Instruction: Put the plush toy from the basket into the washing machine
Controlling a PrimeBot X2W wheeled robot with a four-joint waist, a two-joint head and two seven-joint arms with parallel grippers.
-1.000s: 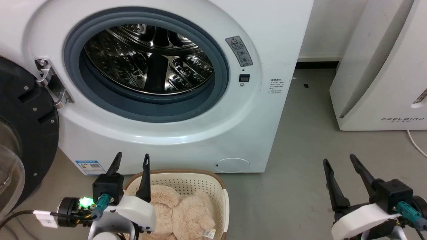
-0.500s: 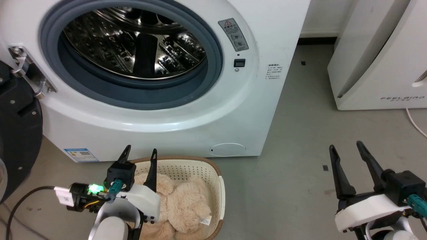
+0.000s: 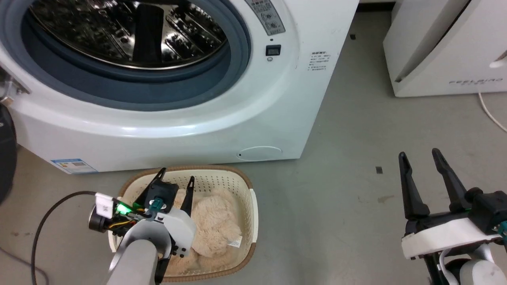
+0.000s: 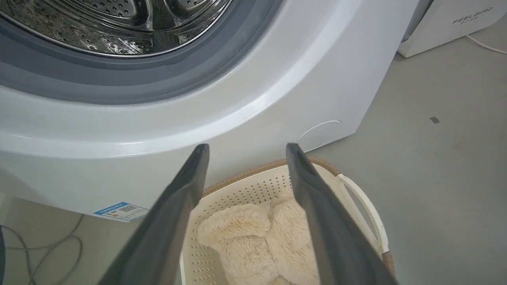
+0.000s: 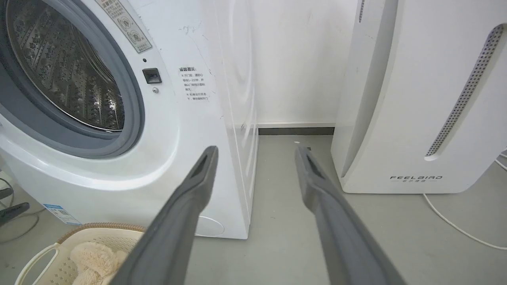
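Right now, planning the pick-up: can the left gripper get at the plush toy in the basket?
Probably yes: the left gripper hangs open above the plush toy, which lies uncovered in the basket.

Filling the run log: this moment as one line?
left gripper: open, over fluffy beige plush toy in cream perforated basket | right gripper: open, empty | white front-loading washing machine: porthole open

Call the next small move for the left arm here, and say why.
Probably lower the left gripper straight down into the basket until it straddles a lump of the plush toy. It hovers open above the toy, apparently not touching it; the toy lies in the basket and the washing machine stands with its drum exposed, so the grasp comes first.
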